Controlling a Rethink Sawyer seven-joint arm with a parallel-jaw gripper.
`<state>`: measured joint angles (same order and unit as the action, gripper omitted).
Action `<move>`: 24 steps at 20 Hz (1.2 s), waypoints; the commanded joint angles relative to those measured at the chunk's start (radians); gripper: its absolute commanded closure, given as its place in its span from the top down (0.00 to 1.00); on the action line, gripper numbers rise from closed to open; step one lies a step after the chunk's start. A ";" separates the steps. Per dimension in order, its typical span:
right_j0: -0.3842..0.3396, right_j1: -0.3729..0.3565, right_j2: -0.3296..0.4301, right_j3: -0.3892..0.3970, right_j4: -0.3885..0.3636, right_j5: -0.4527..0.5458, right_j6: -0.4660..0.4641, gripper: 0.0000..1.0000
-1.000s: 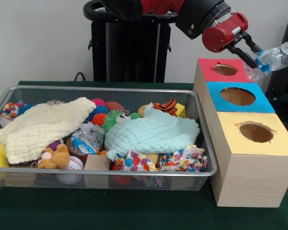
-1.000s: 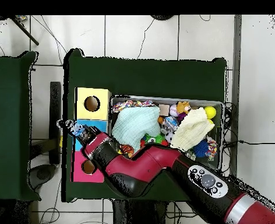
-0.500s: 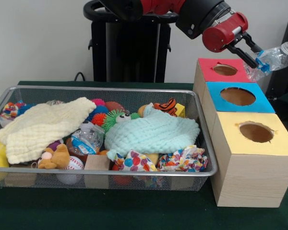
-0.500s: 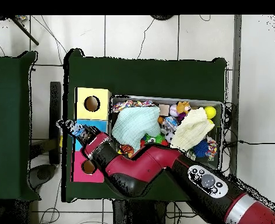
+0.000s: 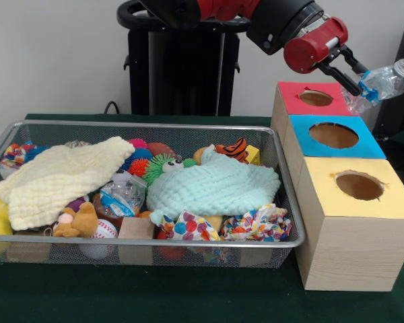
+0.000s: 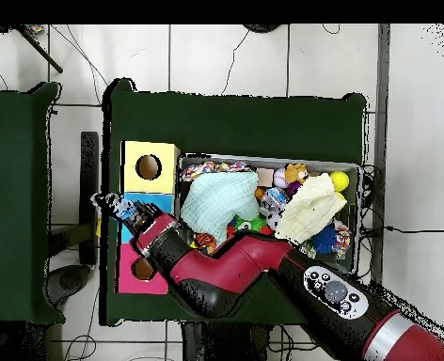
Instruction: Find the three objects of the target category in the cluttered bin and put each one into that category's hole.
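Your gripper (image 5: pixel 359 76) is clamped on a clear plastic bottle (image 5: pixel 380 84), held by its body with the open neck pointing up toward 2 o'clock in the front view. The bottle hangs tilted, above the far outer edge of the box row rather than over any opening; the red-topped box (image 5: pixel 299 101) and its hole (image 5: pixel 316 98) sit just at 8 o'clock from it, and the blue-topped box (image 5: pixel 360 145) at 7 o'clock. From overhead, the bottle (image 6: pixel 122 209) shows past the outer side of the blue lid, so the tilt looks like a carry pose, not yet a drop pose. Which hole belongs to bottles you cannot read off the frames; judging by position, red or blue is the likelier target, the yellow-topped box (image 5: pixel 390 202) being well apart at 6 o'clock. To release cleanly you would likely need the bottle brought inward over the hole and stood nearer vertical, since its length lying across the opening could bridge the rim. The wire bin (image 5: pixel 286 195) lies at 9 o'clock of the boxes, still heaped: a cream cloth (image 5: pixel 54 178) and a mint cloth (image 5: pixel 212 188) cover much of the pile, probably hiding any remaining bottles. A crinkled clear item (image 5: pixel 121 195) between the cloths may be one, though you cannot tell.
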<state>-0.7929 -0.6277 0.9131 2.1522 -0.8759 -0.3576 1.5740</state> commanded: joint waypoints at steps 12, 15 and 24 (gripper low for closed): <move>-0.006 0.066 -0.010 -0.035 -0.108 0.038 0.130 0.00; -0.010 0.074 -0.012 -0.041 -0.113 0.043 0.129 0.00; 0.007 0.091 -0.050 -0.058 -0.129 0.012 0.121 0.00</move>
<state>-0.7915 -0.5758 0.9128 2.1520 -0.9219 -0.3576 1.5740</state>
